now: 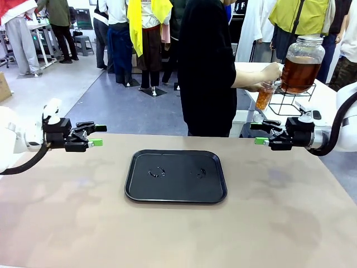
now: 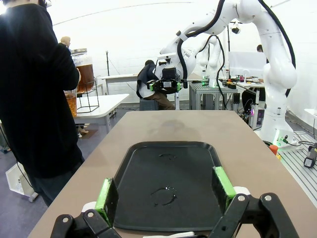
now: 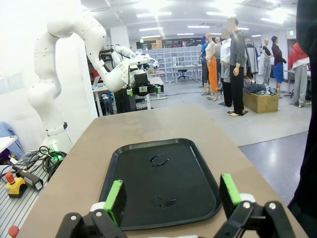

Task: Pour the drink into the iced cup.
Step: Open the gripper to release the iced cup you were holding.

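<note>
Two grippers noted, both empty and touching nothing. Left gripper (image 1: pixel 96 135) at mid-left of the front view, jaws spread wide, green pads pointing toward frame centre, held above the table edge. Right gripper (image 1: pixel 260 133) at mid-right, likewise spread wide, pointing inward, clear of every object. Black tray (image 1: pixel 176 176) lying flat at centre of the brown table (image 1: pixel 290 223), between the two grippers and apart from both; carrying no vessel, only two small wet marks (image 1: pixel 158 172) on its surface. Same tray seen between the green fingers (image 2: pixel 105 199) in the left wrist view, and in the right wrist view between the fingers (image 3: pixel 114 200) low in frame. Person in black (image 1: pixel 206 67) standing at upper centre beyond the table's far edge, turned toward the upper right. Person's hand (image 1: pixel 271 72) at the tap of a glass drink dispenser (image 1: pixel 302 64) holding amber liquid, roughly two-thirds full, set on a black wire stand (image 1: pixel 295 101) on a white side table (image 1: pixel 326 103). Clear cup (image 1: pixel 264 95) held under the tap, partly filled with amber drink; ice cannot be made out.
</note>
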You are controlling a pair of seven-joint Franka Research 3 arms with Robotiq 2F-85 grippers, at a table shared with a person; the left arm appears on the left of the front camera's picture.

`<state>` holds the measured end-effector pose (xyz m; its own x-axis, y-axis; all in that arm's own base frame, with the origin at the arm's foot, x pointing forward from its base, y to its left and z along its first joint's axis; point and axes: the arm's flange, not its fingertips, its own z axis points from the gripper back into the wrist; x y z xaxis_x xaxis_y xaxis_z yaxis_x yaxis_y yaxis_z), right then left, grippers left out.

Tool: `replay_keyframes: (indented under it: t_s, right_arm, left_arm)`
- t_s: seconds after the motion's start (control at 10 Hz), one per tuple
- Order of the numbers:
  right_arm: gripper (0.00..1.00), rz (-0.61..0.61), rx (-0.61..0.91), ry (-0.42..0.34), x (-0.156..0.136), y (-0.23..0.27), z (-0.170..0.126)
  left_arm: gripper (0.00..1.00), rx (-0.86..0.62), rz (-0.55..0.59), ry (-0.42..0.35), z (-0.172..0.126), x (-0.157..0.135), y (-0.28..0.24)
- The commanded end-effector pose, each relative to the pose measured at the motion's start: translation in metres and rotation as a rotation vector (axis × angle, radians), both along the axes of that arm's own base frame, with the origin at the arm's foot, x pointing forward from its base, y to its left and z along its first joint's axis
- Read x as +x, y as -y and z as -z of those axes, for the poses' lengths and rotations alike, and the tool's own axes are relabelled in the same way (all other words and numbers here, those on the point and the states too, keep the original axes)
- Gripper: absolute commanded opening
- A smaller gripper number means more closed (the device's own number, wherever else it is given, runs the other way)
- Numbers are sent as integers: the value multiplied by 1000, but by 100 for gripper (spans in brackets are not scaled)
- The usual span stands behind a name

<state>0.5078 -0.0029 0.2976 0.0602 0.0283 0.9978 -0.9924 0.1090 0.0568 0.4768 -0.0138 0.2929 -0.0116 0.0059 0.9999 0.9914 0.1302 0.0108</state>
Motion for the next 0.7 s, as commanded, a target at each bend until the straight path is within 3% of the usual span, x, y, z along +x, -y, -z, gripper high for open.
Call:
replay_keyframes:
  t_s: [0.0,0.6]
  right_arm:
    - [100,3,-3,4,1,0,-3]
    - [100,3,-3,4,1,0,-3]
  left_arm:
    - [100,-9,-14,14,0,1,1]
    - [100,-9,-14,14,0,1,1]
